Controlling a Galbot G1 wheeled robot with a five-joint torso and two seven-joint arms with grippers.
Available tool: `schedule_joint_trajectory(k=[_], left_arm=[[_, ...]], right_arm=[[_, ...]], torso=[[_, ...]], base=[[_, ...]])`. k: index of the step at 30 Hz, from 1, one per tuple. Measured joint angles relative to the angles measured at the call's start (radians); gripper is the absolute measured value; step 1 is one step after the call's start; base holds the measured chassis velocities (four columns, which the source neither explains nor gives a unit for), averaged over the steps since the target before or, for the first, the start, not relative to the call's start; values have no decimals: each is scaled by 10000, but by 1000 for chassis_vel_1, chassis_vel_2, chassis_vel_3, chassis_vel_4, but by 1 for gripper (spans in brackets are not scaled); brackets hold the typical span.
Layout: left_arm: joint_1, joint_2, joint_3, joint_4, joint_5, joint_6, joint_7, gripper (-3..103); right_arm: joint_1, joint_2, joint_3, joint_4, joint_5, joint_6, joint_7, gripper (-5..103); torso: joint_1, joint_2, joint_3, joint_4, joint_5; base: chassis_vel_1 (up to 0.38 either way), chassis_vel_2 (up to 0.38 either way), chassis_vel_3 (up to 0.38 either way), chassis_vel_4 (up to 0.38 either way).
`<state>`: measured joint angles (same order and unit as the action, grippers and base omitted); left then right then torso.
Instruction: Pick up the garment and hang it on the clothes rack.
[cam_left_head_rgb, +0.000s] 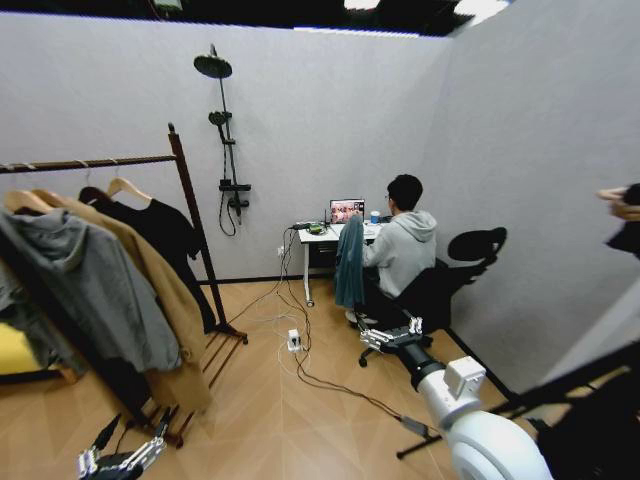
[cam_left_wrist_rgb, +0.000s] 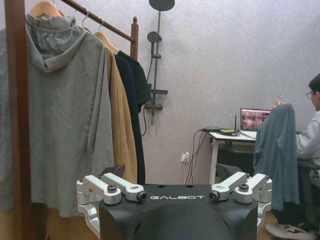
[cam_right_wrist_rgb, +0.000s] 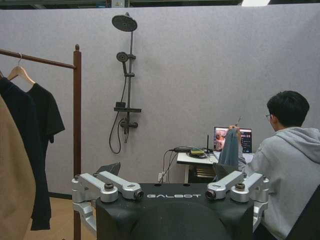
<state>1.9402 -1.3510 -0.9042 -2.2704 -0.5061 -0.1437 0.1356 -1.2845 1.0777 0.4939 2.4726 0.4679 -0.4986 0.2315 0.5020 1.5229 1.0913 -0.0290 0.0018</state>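
Room evenly and fairly brightly lit from above; ceiling light panels (cam_left_head_rgb: 480, 6) seen blown out at upper right of head view. Soft, weak shadows thrown on wood floor (cam_left_head_rgb: 270, 410) under clothes rack (cam_left_head_rgb: 190, 200). Mild glare seen on white right arm shell (cam_left_head_rgb: 490, 440) at lower right. Strong wide-angle bending noted at head view edges: walls and rack rail curved. Laptop screen (cam_left_wrist_rgb: 254, 119) glowing, detail unreadable. Wrist views sharp, little distortion, grey wall evenly lit.
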Motion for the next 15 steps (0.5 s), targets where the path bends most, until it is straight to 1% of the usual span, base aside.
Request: schedule_joint_trajectory(k=[2,3,4,5,6,7,8,10,11,13,14,15], left_arm=[[0,1,-1,-1,0,0,-6,100],[0,1,0,2,0,0,-8,100],[0,1,0,2,0,0,-8,100],[0,1,-1,0,0,0,-8,100],[0,1,-1,0,0,0,-8,100],[0,1,0,-1,0,0,-2,100],[0,1,-1,1,0,0,-11,100],[0,1,-1,2,0,0,-11,100],[1,0,-2,1,0,0,-9,100],[0,0,-1,0,0,0,-7,100],[1,0,-1,1,0,0,-7,100],[1,0,-2,1,0,0,-10,100]], right_arm=[[7,-4,-24,4,-6,-1,0,100],[34,-13,-91,32,-20,-2,3,100],[34,-13,-91,32,-20,-2,3,100],[53,-20,-155,41,-24,7,17,100],[53,-20,-155,41,-24,7,17,100],[65,-39,-206,35,-26,56,25,100],[84,-55,-257,23,-28,133,25,100],[97,-65,-275,21,-29,160,26,100],[111,-67,-323,-3,-29,203,26,100],[117,-68,-345,-20,-37,212,27,100],[123,-53,-393,-28,-49,217,26,100],[138,-38,-443,-41,-53,286,26,100]], torso=[[3,0,-1,-1,-1],[2,2,-4,2,-41],[2,2,-4,2,-41],[0,2,-2,3,-9],[0,2,-2,3,-9],[5,-1,0,-1,0],[5,-1,-1,7,-33],[-1,3,-5,5,-38],[-7,6,-5,5,-9],[-6,4,-3,1,-9],[-7,6,-5,1,-19],[-7,7,-7,7,-23]], base=[[366,-332,-352,354],[343,-345,-338,362],[343,-345,-338,362],[384,-299,-290,367],[384,-299,-290,367],[384,-329,-363,367],[369,-329,-306,388],[341,-312,-306,367],[284,-227,-270,347],[284,-227,-253,216],[130,-202,-253,146],[37,3,-116,146]])
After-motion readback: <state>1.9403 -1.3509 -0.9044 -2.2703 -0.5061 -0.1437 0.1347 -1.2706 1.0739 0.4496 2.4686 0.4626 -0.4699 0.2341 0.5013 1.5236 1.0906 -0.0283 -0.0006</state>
